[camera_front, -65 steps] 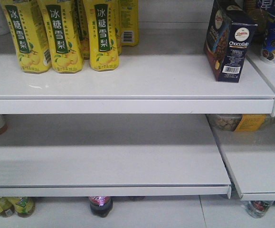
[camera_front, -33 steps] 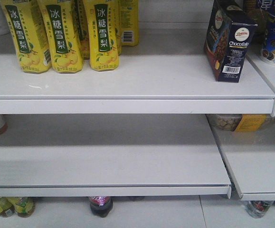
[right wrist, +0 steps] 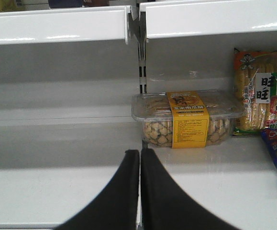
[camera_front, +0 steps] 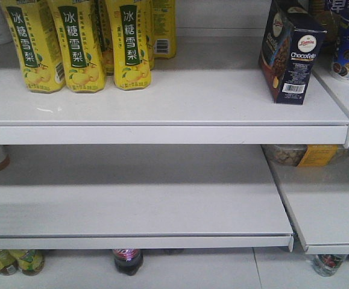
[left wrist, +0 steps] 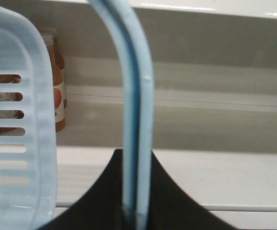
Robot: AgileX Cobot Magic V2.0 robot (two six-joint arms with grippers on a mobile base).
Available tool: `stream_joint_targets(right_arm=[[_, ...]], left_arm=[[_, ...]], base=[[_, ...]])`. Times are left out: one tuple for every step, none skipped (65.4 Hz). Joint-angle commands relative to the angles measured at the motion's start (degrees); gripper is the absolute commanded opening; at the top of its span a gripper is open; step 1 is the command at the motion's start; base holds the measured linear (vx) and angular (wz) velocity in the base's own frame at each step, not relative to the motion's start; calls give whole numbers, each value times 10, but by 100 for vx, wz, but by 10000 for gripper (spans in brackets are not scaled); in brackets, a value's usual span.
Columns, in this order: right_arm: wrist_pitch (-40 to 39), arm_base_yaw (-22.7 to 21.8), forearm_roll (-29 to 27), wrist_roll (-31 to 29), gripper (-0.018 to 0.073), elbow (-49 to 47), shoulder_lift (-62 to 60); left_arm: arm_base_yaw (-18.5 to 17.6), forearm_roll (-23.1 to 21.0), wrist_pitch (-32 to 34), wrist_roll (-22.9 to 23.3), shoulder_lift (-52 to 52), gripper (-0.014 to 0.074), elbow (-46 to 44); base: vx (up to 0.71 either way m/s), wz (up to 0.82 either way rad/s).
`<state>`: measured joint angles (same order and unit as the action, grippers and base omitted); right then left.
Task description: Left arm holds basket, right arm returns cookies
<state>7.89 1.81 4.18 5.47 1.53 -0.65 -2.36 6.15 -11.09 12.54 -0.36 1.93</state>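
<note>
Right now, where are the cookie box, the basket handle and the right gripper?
cookie box [camera_front: 295, 57], front view, its side panel.
basket handle [left wrist: 137, 110], left wrist view, mid-strap.
right gripper [right wrist: 139, 165], right wrist view, between fingertips.

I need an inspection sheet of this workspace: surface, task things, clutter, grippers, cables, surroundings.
Surface: white metal shelves, bare in the middle.
Job's things: dark blue Chocofello cookie carton upright on the upper shelf; pale blue slotted plastic basket, its handle in the left gripper.
Clutter: yellow pear-drink bottles; clear snack tub with yellow label.
Grippers: left shut on handle; right gripper shut, empty.
Cables: nothing seen.
Surroundings: store shelving.
</note>
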Motion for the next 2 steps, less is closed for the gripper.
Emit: stream_joint_targets(right_arm=[[-43,1,2,-3,-9,1,-6],[-43,1,2,-3,-9,1,-6]], left_arm=[[1,8,53,-3,-12,-6,6],[1,8,53,-3,-12,-6,6]], base=[[0,0],[0,0]])
